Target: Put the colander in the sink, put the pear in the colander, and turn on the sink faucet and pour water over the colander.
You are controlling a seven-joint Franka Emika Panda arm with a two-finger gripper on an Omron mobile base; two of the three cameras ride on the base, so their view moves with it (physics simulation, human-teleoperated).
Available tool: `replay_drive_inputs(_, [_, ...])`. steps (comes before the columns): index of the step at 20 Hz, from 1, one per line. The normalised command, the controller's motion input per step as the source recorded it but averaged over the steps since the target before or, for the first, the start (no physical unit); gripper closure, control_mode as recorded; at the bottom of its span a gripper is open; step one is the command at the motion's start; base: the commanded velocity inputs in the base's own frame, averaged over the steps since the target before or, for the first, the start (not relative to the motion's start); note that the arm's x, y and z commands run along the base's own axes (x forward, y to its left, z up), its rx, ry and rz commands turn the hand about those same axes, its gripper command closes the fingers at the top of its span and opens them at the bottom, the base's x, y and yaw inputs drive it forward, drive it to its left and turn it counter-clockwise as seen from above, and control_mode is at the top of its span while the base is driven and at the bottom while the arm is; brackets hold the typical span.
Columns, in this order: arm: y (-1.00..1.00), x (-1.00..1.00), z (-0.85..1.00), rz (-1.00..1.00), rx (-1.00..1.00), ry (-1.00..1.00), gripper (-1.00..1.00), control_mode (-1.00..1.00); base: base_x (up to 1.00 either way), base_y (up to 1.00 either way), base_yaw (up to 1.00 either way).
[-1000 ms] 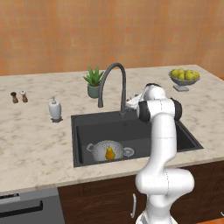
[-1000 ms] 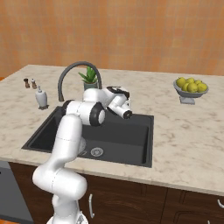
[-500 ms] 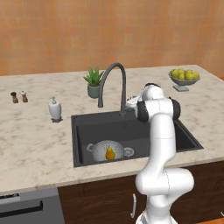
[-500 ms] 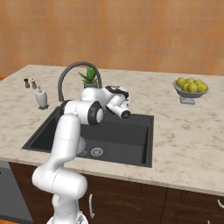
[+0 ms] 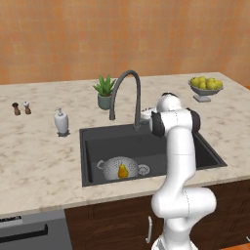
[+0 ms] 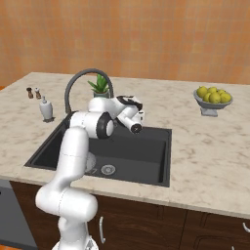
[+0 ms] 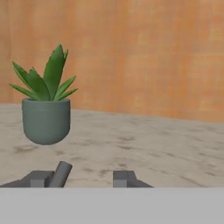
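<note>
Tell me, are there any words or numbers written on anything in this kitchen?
None: no words, numbers or signs can be read anywhere.
The soap bottle, the plant pot and the fruit bowl are all plain.

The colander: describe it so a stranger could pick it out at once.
Find the dark sink sunk into the marble counter. At its front left lies the colander, a pale perforated round bowl with a yellow pear inside. The fruit bowl is footed and stands on the counter, far right.
</note>
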Motion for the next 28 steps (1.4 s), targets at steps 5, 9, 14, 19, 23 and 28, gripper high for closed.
replay_drive_inputs(5, [-0.5,0.08,-0.12,-0.21,0.0,0.0,1.0,-1.0,0.0,0.0,0.0])
replay_drive_inputs(9, [-0.68,0.0,-0.2,-0.18,0.0,0.0,1.0,-1.0,0.0,0.0,0.0])
replay_drive_inputs(14, [-0.75,0.02,-0.23,-0.15,0.0,0.0,1.0,-1.0,0.0,0.0,0.0])
replay_drive_inputs(19, [-0.83,0.01,-0.18,-0.13,0.0,0.0,1.0,-1.0,0.0,0.0,0.0])
replay_drive_inputs(23, [-0.79,0.0,-0.02,-0.12,0.0,0.04,1.0,-1.0,0.0,0.0,0.0])
replay_drive_inputs(28, [-0.74,0.0,0.0,-0.11,0.0,0.07,1.0,-1.0,0.0,0.0,0.0])
